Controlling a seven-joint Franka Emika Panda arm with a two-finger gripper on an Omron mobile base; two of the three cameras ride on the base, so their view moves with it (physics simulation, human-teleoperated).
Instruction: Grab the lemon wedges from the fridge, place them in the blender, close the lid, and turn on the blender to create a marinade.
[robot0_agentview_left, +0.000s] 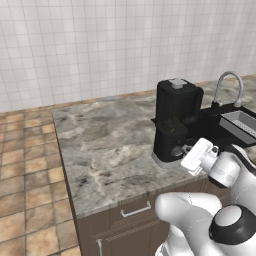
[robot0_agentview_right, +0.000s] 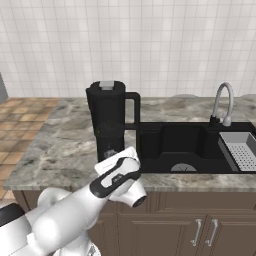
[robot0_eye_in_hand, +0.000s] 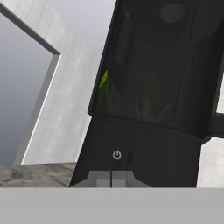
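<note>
On the grey-brown marbled stone counter (robot0_agentview_left: 105, 150), the white arm reaches forward and low, its wrist levelled at the base of the black boxy blender with a dark-tinted jar (robot0_agentview_left: 175, 120). The two-finger gripper (robot0_eye_in_hand: 111, 178) sits right at the front of the blender's black base, its light grey fingertips clenched together with nothing between them, just below a small white power symbol (robot0_eye_in_hand: 117, 155), the only marking that can be read. Whether the tips touch the base cannot be told.

Inside the tinted jar, the yellow-green lemon wedges (robot0_eye_in_hand: 104, 81) lie near the bottom, one showing bright at the jar's corner. The flat black lid with a light grey square cap (robot0_agentview_left: 177, 83) sits on top of the jar.

The blender stands near the counter's front edge, just beside the black sunken sink (robot0_agentview_right: 175, 145), its side handle toward the sink. A curved chrome faucet (robot0_agentview_right: 223, 102) rises behind the basin and a grey dish rack (robot0_agentview_right: 242, 150) sits at its far end. Bare counter stretches on the blender's other side toward the terracotta-tiled floor (robot0_agentview_left: 25, 175).
</note>
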